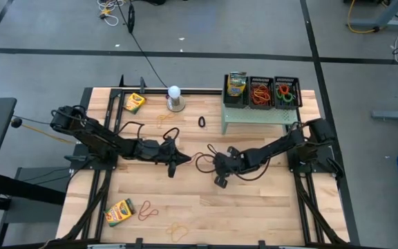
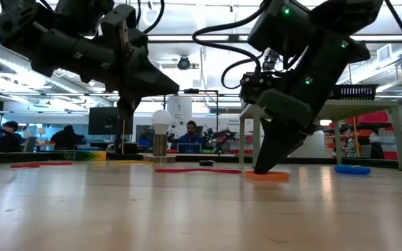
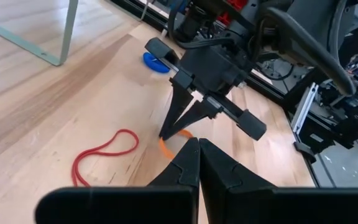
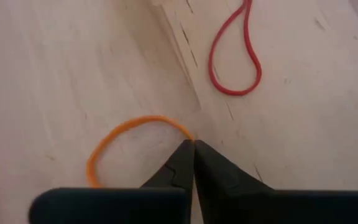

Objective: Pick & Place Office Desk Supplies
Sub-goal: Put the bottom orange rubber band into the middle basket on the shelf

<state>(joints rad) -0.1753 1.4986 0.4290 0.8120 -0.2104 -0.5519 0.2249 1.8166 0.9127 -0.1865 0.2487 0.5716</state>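
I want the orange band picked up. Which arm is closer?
Right. The right gripper is pinched shut on the thin orange rubber-band loop on the table; the left gripper hovers shut above it.

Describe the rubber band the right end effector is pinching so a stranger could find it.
Start at the table's middle, where both arms meet. The right end effector is shut on the orange rubber band, lying on the wood. The red rubber band nearby lies untouched.

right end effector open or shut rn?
Shut. In the right wrist view the right end effector has its fingers pressed together on the edge of the orange rubber band, tips down at the table.
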